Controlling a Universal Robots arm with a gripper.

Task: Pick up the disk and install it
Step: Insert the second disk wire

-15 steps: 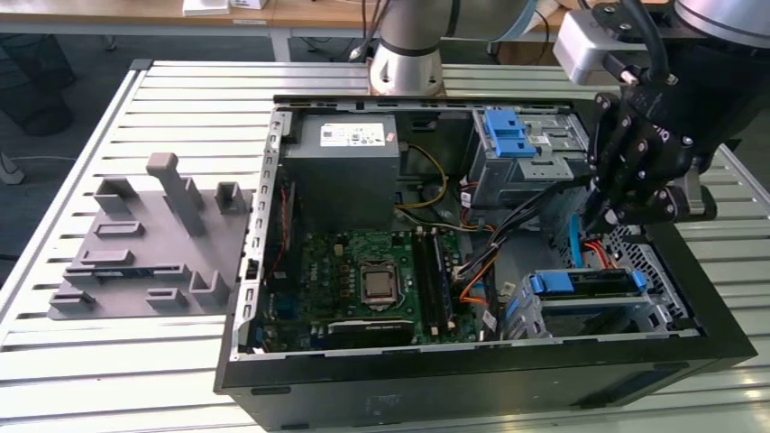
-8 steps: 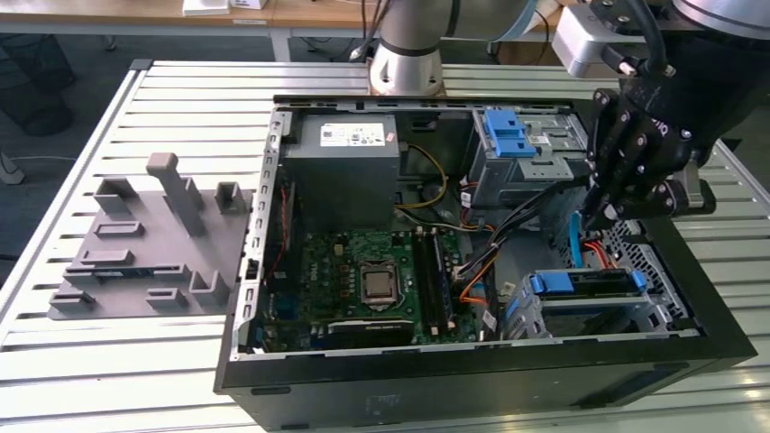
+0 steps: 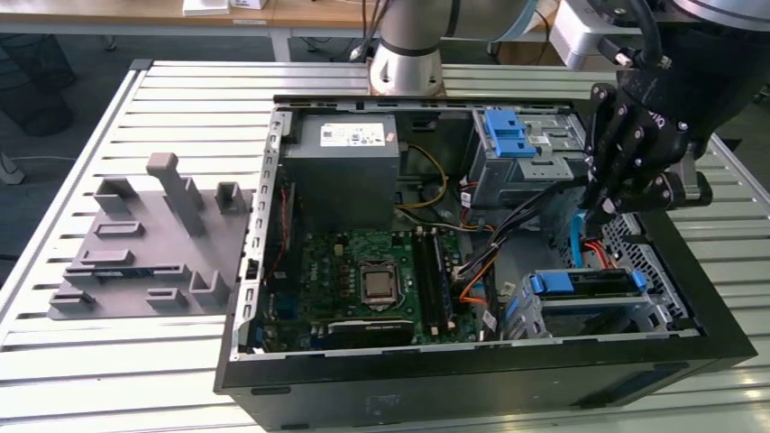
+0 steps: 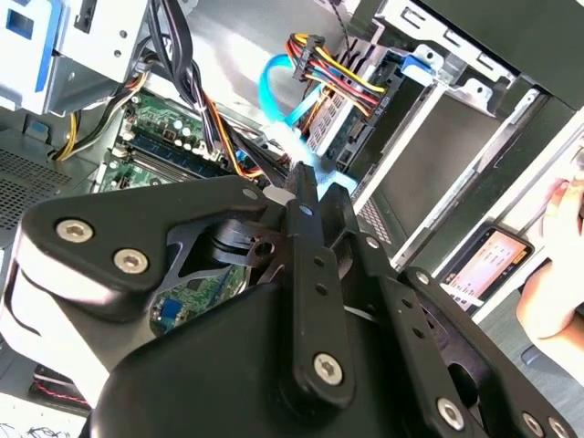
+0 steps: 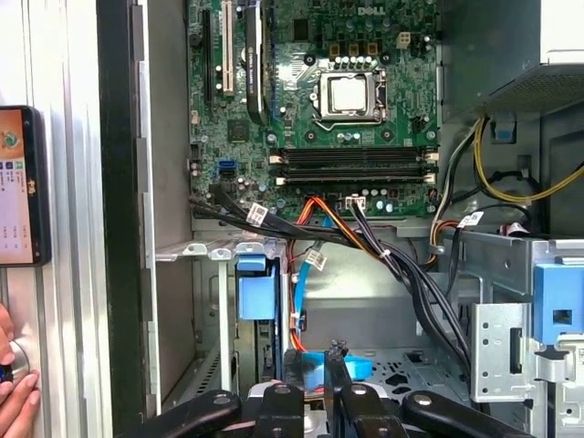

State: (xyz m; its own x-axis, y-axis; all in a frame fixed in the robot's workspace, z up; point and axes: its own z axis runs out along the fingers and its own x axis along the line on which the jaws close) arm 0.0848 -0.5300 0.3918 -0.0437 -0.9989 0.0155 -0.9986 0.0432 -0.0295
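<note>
Disk (image 3: 590,290), blue-framed, sits in the bay at the case's (image 3: 481,383) five o'clock corner. Tool (image 3: 598,209) hangs just above, at the bay's twelve o'clock; its jaws are slightly open. Pick-up stage, I judge; the grasp calls for a careful descent past the cables (image 5: 365,239).

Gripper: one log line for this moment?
gripper: just above open computer case, by blue-handled drive cage | near: light-blue cable | grasp: cannot tell | person's hand: outside case
</note>
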